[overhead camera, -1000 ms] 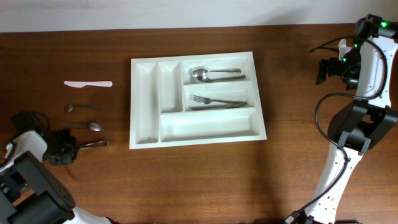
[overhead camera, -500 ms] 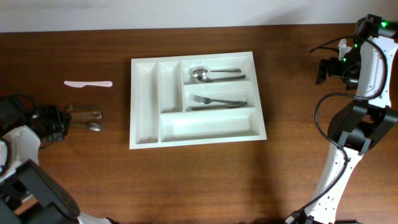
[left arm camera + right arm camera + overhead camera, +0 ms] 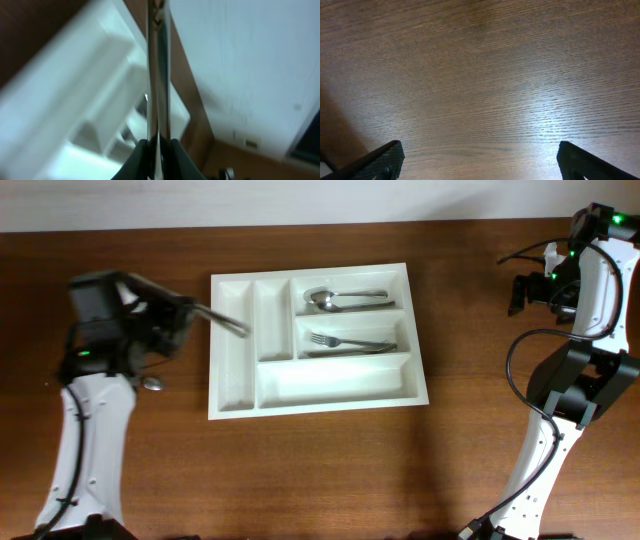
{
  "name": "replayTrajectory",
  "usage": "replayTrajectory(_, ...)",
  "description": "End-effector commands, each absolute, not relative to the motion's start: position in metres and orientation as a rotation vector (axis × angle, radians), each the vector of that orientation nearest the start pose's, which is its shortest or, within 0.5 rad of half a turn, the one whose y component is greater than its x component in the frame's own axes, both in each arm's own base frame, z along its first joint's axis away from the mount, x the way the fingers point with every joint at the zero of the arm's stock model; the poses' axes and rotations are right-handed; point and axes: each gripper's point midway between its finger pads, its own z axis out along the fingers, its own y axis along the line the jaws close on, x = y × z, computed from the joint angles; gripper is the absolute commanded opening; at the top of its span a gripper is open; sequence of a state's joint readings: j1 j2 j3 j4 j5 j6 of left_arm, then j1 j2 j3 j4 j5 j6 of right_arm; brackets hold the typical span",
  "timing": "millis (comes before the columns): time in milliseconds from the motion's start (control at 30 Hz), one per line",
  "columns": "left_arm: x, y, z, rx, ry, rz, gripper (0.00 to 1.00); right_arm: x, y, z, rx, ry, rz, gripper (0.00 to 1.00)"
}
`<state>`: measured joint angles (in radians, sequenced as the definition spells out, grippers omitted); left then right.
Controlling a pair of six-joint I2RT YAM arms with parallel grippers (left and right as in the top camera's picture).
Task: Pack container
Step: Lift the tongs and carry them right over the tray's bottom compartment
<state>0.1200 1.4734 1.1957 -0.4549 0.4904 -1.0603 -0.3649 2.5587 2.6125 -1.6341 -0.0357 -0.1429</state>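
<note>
Watching from the overhead view, I start with the wooden table (image 3: 320, 480). The white cutlery tray (image 3: 330, 380), the container to pack, sits at its centre. Its long compartment at 12 o'clock holds spoons (image 3: 345, 298) and the middle one holds forks (image 3: 350, 342). The 6 o'clock compartment and the two narrow upright ones at 9 o'clock are bare.

The big change is the left arm. A second ago it was low at the table's 8 o'clock corner among the loose cutlery. Now it is raised, and the left gripper (image 3: 157, 145) is carrying a slim metal utensil (image 3: 225, 320) whose tip reaches over the tray's 9 o'clock rim. The fingers are pinched almost together on its shaft. The wrist view is too blurred to say whether it is a knife or something else.

I judge the pick done and the placement next.

The right gripper (image 3: 480, 159) hangs spread wide and empty at 2 o'clock, unmoved.

Two spoons and a white knife are left at 9 o'clock.
</note>
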Motion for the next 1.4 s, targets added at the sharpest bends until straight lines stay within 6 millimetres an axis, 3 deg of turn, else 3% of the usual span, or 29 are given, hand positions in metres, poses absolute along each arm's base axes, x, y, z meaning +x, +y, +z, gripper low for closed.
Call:
replayTrajectory(0,0.415,-0.081,0.23,-1.113,2.182,-1.136,0.02,0.453,-0.167,0.099,0.331,3.089,0.046,0.99)
replayTrajectory(267,0.391,-0.148,0.214,-1.234,2.279,-1.124,0.06,0.453,-0.167,0.099,0.331,3.089,0.046,0.99)
replayTrajectory(367,0.372,-0.166,0.201,-1.327,2.347,-1.1,0.14,0.453,-0.167,0.099,0.331,3.089,0.045,0.99)
replayTrajectory(467,0.358,-0.176,0.19,-1.362,2.401,-1.046,0.21,0.453,-0.167,0.099,0.331,3.089,0.046,0.99)
replayTrajectory(633,0.349,-0.187,0.179,-1.431,2.416,-0.991,0.21,0.453,-0.167,0.099,0.331,3.089,0.046,0.99)
replayTrajectory(833,0.34,-0.21,0.15,-1.631,2.451,-0.95,0.22,0.453,-0.167,0.099,0.331,3.089,0.046,0.99)
replayTrajectory(1067,0.329,-0.238,0.098,-2.039,2.389,-0.822,0.32,0.453,-0.167,0.099,0.331,3.089,0.046,0.99)
replayTrajectory(1200,0.334,-0.25,0.076,-2.027,2.418,-0.808,0.32,0.453,-0.167,0.099,0.331,3.089,0.046,0.99)
replayTrajectory(1367,0.341,-0.254,0.066,-2.022,2.413,-0.815,0.32,0.453,-0.167,0.099,0.331,3.089,0.046,0.99)
